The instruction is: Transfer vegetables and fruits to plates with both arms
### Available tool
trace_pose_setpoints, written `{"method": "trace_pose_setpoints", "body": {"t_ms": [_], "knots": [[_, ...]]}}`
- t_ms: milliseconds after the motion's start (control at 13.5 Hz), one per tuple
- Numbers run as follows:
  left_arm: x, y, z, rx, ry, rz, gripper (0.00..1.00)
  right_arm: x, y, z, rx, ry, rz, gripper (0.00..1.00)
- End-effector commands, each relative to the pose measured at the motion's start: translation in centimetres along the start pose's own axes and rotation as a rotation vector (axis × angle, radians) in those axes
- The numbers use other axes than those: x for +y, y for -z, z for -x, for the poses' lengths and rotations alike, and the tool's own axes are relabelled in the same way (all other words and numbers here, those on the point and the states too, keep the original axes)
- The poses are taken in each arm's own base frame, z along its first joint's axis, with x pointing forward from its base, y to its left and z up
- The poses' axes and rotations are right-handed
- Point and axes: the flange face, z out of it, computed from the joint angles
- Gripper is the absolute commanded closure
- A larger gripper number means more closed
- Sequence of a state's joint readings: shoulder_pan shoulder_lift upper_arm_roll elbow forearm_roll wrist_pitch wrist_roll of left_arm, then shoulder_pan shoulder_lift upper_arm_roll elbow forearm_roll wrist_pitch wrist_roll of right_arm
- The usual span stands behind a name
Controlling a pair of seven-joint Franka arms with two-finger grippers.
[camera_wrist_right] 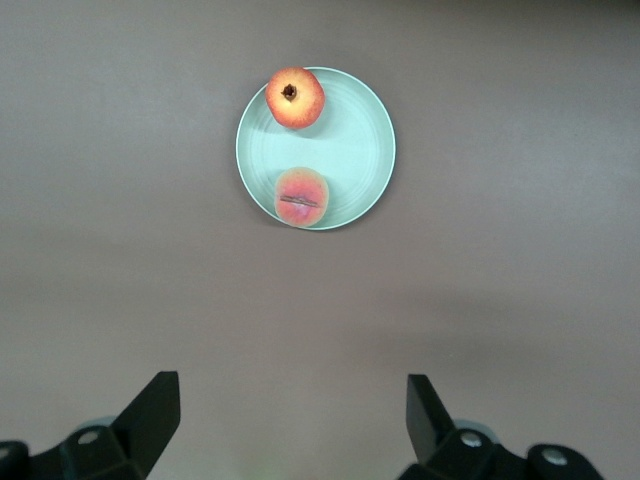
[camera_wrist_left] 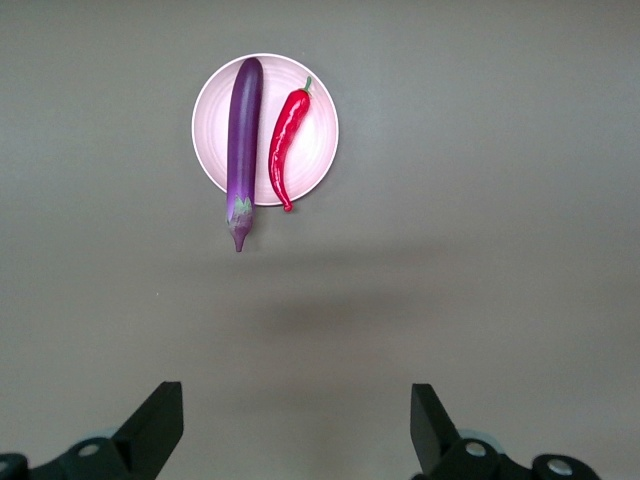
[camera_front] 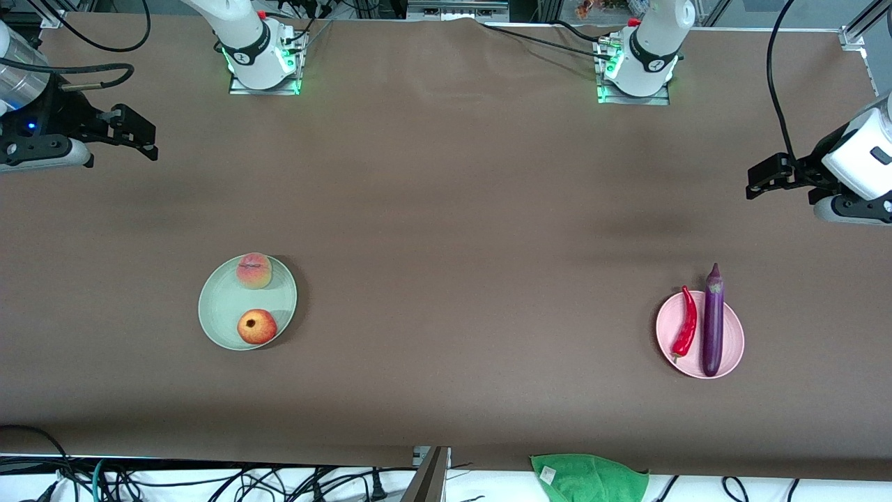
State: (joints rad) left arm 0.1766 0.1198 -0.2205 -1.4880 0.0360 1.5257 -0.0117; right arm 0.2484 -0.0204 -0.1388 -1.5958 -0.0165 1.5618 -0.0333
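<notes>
The mint green plate lies toward the right arm's end of the table. On it are the yellow-pink peach and, nearer the front camera, the red apple-like fruit. The pink plate lies toward the left arm's end. It holds the red chili and the purple eggplant, whose stem end overhangs the rim. My right gripper is open and empty, raised over bare table, as the right wrist view shows. My left gripper is open and empty too, as the left wrist view shows.
The brown table cover spreads between the two plates. The arm bases stand along its edge farthest from the front camera. A green cloth and loose cables lie off the edge nearest the camera.
</notes>
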Motion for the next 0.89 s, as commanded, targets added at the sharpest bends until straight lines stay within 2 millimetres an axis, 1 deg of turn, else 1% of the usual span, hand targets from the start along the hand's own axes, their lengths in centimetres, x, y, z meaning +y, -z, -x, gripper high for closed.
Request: {"method": "trace_pose_setpoints", "body": {"t_ms": [0, 74, 223, 816], "knots": [[0.92, 0.59, 0.85, -0.003, 0.089, -0.001, 0.0, 0.04, 0.57, 0.14, -0.002, -0.012, 0.016, 0.0], [1.01, 0.54, 0.92, -0.009, 0.087, -0.001, 0.0, 0.03, 0.49, 0.1, -0.004, -0.012, 0.016, 0.0], [0.42, 0.44, 0.86, -0.011, 0.096, 0.001, 0.0, 0.04, 0.57, 0.14, -0.002, -0.012, 0.016, 0.0], [0.43, 0.44, 0.86, -0.011, 0.095, 0.001, 0.0, 0.03, 0.49, 0.1, -0.004, -0.012, 0.016, 0.0]]}}
